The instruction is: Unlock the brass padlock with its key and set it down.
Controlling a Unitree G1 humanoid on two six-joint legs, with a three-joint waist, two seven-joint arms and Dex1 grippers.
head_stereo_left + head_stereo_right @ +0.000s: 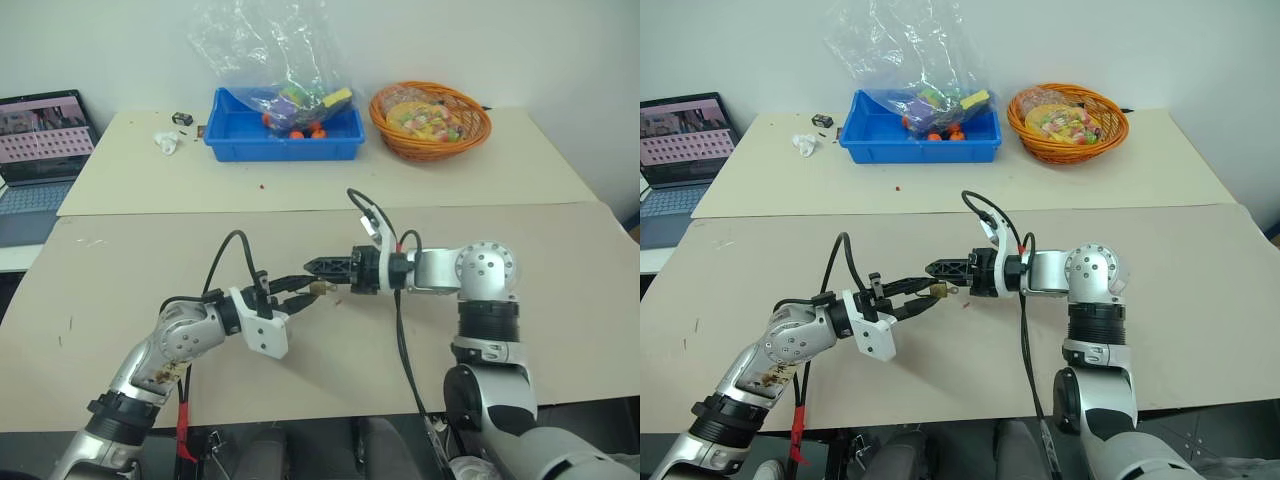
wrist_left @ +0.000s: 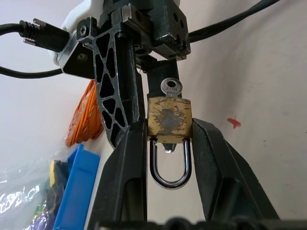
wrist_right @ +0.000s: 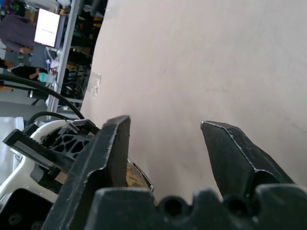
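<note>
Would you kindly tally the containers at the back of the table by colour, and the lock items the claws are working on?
Blue bin: 1
Orange basket: 1
Brass padlock, held in the left claw: 1
Key in the padlock: 1
Total: 4

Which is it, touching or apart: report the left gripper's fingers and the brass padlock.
Touching. The left wrist view shows the left gripper's fingers pressed against both sides of the brass padlock.
</note>
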